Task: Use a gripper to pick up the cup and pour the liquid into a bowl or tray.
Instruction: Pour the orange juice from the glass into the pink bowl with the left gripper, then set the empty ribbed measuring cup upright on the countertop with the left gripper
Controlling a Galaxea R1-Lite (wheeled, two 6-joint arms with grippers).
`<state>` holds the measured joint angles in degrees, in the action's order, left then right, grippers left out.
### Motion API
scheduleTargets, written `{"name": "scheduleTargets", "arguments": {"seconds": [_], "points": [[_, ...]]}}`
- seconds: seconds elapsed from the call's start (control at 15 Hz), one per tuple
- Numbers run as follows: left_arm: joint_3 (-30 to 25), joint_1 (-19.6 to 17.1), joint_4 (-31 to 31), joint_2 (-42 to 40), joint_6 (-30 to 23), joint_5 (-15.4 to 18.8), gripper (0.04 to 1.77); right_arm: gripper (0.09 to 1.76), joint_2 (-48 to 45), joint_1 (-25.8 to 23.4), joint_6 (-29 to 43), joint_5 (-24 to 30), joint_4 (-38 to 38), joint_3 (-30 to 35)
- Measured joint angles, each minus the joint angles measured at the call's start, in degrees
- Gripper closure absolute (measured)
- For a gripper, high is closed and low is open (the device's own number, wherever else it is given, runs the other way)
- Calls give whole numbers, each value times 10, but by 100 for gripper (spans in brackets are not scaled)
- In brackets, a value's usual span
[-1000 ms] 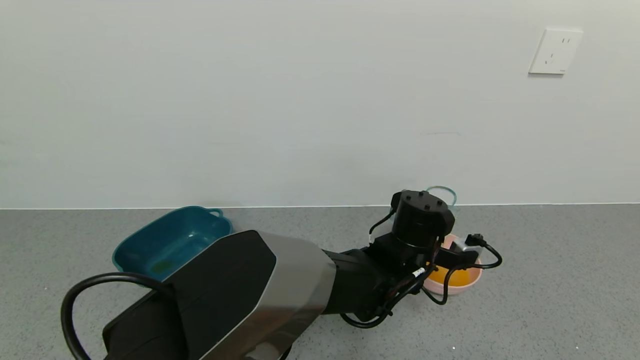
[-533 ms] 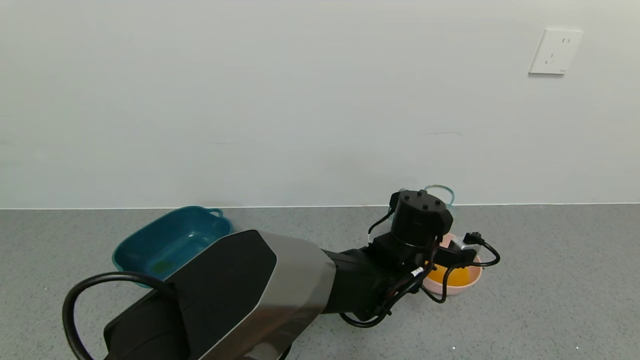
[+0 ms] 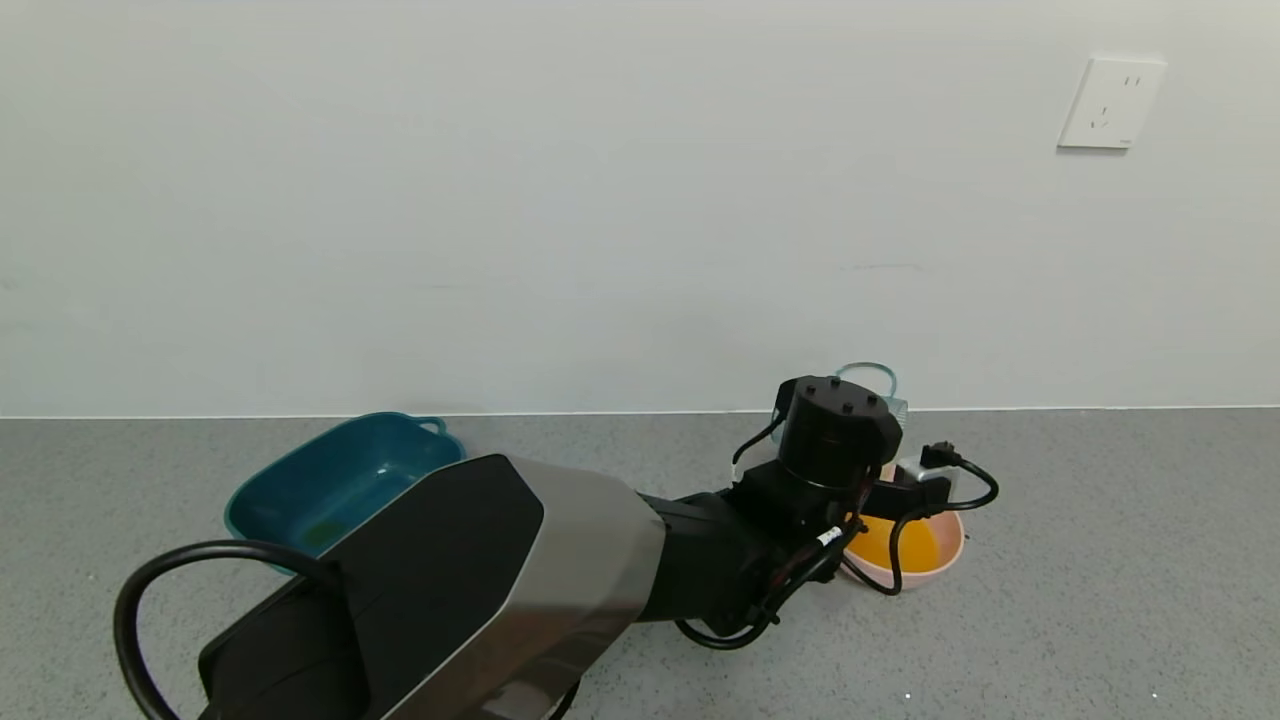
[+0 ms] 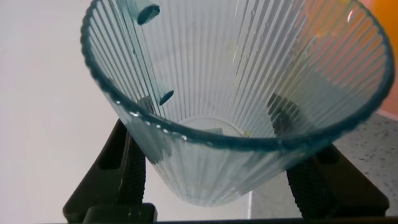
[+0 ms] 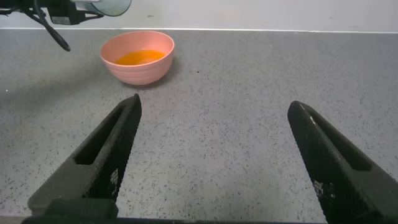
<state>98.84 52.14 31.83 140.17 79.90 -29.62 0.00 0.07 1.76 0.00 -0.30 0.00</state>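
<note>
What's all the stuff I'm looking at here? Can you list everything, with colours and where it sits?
cup: one, clear blue-green, ribbed, empty, held in the left gripper above the bowl's far side
bowl: one, pale pink, on the grey counter
liquid: orange, inside the bowl
tub: one, dark teal, on the counter's left
wall socket: one, white, upper right wall
left gripper: black, clamped on the cup
right gripper: black, open, well above the counter, facing the bowl

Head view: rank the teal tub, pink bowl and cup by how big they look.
1. Teal tub, clearly largest.
2. Pink bowl.
3. Cup, smallest, though the left gripper's wrist hides most of it.
</note>
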Motion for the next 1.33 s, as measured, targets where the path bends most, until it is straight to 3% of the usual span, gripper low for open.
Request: {"name": "scheduleTargets", "arguments": {"seconds": [0.33, 0.67, 0.93, 1.13, 1.33], "points": [[-36, 3, -14, -11, -144, -21, 54, 14, 0, 0, 0, 0, 0, 0], [-59, -3, -18, -38, -223, -22, 54, 14, 0, 0, 0, 0, 0, 0], [-89, -9, -87, -81, -313, -12, 54, 14, 0, 0, 0, 0, 0, 0], [-100, -28, -96, -108, -358, -11, 54, 14, 0, 0, 0, 0, 0, 0], [-103, -51, -144, -128, -456, -10, 54, 14, 0, 0, 0, 0, 0, 0]]}}
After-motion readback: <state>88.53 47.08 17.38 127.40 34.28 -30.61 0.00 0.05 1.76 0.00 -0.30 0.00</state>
